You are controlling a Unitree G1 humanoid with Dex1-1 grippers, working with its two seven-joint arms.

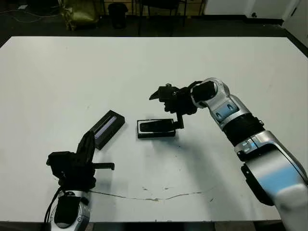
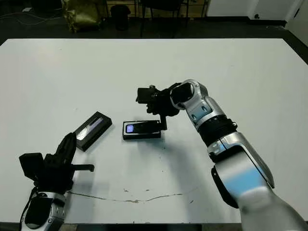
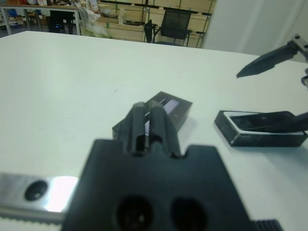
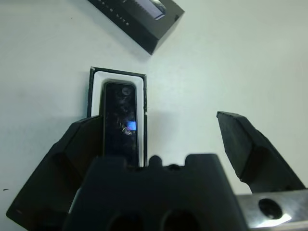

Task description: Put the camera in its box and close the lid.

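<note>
The camera, a slim black bar with a small bluish screen, lies inside the box, whose white lining shows around it. My right gripper hovers over the box's right end, open wide with nothing held. One finger hangs at the box's end and the other finger stands well off it. The lid, black with a greyish stripe, lies flat on the table left of the box. My left gripper is shut and empty, near the front edge and pointing at the lid.
The white table stretches far behind and to both sides. A thin crack-like line runs along the front. Chairs and shelves stand beyond the far edge.
</note>
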